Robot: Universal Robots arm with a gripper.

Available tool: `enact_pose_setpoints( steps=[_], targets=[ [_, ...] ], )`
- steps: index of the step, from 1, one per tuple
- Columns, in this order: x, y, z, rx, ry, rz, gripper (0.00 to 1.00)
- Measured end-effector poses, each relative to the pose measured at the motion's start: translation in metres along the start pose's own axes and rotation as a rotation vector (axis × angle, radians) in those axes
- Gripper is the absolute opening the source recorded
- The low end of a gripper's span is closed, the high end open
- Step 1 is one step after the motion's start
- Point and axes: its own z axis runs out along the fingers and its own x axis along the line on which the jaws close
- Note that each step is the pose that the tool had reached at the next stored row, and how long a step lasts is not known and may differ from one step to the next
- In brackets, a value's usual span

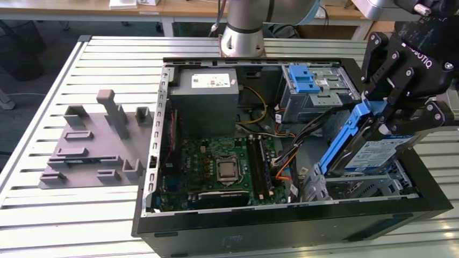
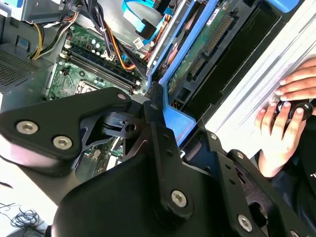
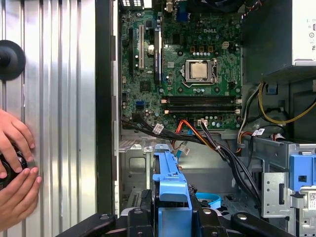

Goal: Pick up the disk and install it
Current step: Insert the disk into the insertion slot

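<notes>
One end effector (image 1: 384,115) letting go of one tilted disk (image 1: 373,153) in one open computer case (image 1: 287,226).

The desk (image 1: 86,64) is a ribbed metal top of long silver slats, lit bright and even. At its 12 o'clock, in the exterior view, a wooden table (image 1: 179,9) runs across, with white boxes (image 1: 126,4) lying on it. Under that table is dark floor (image 1: 50,32), and at 10 o'clock stands a black mesh bin (image 1: 18,45). At 9 o'clock a white cable (image 1: 25,95) trails over the floor.
</notes>
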Motion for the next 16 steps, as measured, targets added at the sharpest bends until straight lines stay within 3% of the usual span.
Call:
enact_pose_setpoints(
  steps=[2,5,11,16],
  targets=[
    [0.0,0.0,0.0002,0.0,0.0001,0.0,0.38],
    [0.0,0.0,0.0016,0.0,0.0,0.0,0.5],
    [0.0,0.0,0.0026,0.0,-0.0002,0.0,0.5],
    [0.0,0.0,-0.0001,-0.0001,-0.0048,0.0,0.5]
  ],
)
